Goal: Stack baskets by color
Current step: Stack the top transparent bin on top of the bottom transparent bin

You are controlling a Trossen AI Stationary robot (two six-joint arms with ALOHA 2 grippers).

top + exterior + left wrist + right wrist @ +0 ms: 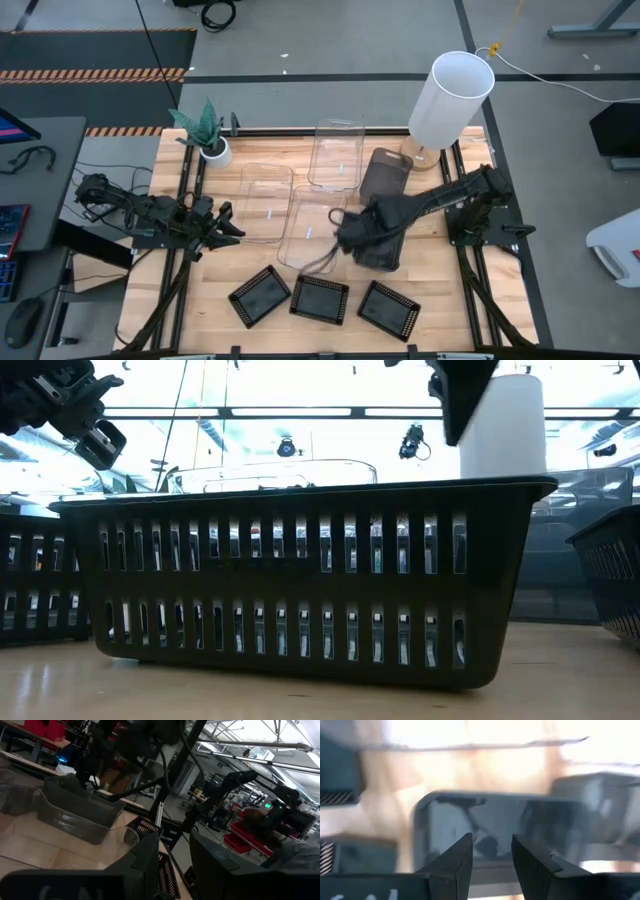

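the right gripper (345,237) hangs over the middle of the table (500,310) at the near end of a smoky grey basket (385,215), its fingers (455,862) spread apart with nothing between them and the grey rim well below. the left gripper (232,227) waits at centre left beside a clear basket (265,203), part-open and empty, with two more clear baskets (336,155) toward the upper middle. three black baskets (319,298) sit in a row along the bottom edge, with a white lamp shade (450,98) at upper right and a small plant pot (214,150) at upper left.
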